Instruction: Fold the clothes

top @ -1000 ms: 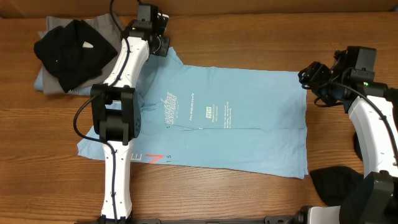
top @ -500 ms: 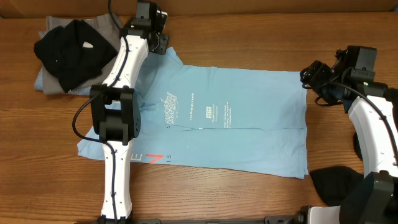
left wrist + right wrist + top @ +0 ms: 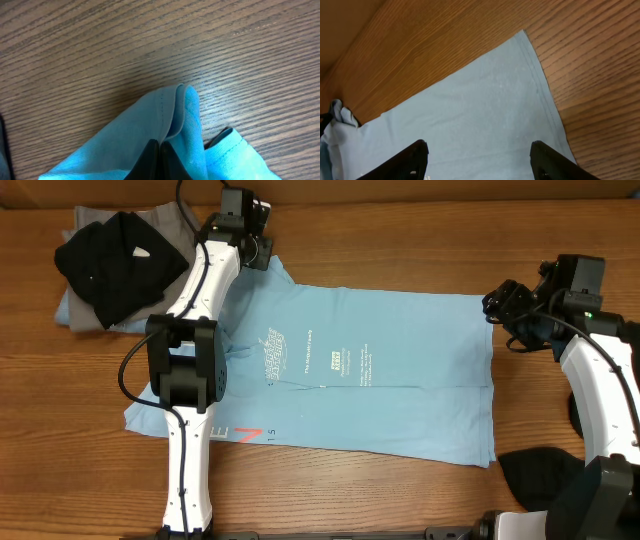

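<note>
Overhead, a sky-blue T-shirt (image 3: 380, 370) lies spread flat, print up, across the middle of the wooden table (image 3: 400, 240). The other clothes (image 3: 110, 265) are heaped just beside its far left end, black on top of grey and pale blue. The left gripper (image 3: 253, 252) sits at the shirt's far left corner, and the left wrist view shows its jaws pinched together on a small raised ridge of the blue cloth. The right gripper (image 3: 505, 305) hangs at the far right corner with its jaws spread and nothing between them; the right wrist view shows the stitched hem corner lying flat on the wood below. The shirt looks light, thin and limp, so it will likely sag, drag on the wood and wrinkle when lifted from one point alone. The hemmed corners seem the best holds, since the doubled seam gives the fingers something to bite, and both far corners lifted together should carry the fold evenly.
</note>
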Controlling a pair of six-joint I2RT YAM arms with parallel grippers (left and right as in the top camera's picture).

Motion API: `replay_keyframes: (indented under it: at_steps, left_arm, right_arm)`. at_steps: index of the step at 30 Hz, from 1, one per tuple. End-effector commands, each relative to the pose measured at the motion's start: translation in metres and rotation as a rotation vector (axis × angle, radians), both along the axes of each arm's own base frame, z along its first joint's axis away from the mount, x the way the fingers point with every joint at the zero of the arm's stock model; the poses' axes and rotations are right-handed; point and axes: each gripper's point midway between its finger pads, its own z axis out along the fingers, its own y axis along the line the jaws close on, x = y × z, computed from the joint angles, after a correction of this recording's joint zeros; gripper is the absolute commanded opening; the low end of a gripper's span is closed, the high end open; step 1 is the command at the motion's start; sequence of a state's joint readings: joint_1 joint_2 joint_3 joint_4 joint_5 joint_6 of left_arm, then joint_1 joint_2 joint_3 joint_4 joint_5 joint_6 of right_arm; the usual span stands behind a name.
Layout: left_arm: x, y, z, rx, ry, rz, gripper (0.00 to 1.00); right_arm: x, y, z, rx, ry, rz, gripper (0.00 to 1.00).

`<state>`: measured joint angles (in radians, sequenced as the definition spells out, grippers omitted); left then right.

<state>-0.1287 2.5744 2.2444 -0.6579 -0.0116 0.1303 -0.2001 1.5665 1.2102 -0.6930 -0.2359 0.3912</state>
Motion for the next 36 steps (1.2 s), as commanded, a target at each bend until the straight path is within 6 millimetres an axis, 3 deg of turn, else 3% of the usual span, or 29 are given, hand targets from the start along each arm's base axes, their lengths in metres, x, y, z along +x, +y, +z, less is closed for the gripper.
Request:
replay_keyframes:
  at_steps: [1, 8, 10, 17, 20, 26, 29, 36]
  left_arm:
    - [0.004, 0.001, 0.012, -0.017, -0.024, 0.005, 0.04]
    - [0.008, 0.002, 0.038, -0.011, -0.049, 0.011, 0.04]
    - [0.009, 0.003, 0.056, -0.007, -0.07, 0.004, 0.04]
    - [0.005, 0.013, 0.145, 0.031, -0.177, 0.029, 0.04]
    - [-0.004, 0.017, 0.166, 0.056, -0.185, 0.027, 0.04]
    - [-0.03, 0.034, 0.182, 0.128, -0.131, 0.074, 0.04]
    - [-0.044, 0.045, 0.186, 0.179, -0.094, 0.104, 0.04]
    - [-0.067, 0.052, 0.209, 0.2, -0.079, 0.119, 0.04]
  right_arm:
    - [0.006, -0.001, 0.008, -0.015, -0.023, 0.006, 0.69]
    - [0.009, -0.002, 0.01, -0.021, -0.039, 0.004, 0.7]
    - [0.013, -0.003, 0.013, -0.028, -0.06, 0.001, 0.7]
    - [0.044, -0.018, 0.028, -0.094, -0.194, -0.03, 0.69]
    - [0.055, -0.02, 0.025, -0.098, -0.22, -0.03, 0.69]
    - [0.079, -0.023, -0.022, -0.108, -0.188, 0.002, 0.69]
    - [0.09, -0.025, -0.058, -0.122, -0.16, 0.029, 0.7]
    - [0.101, -0.04, -0.108, -0.193, -0.117, 0.012, 0.72]
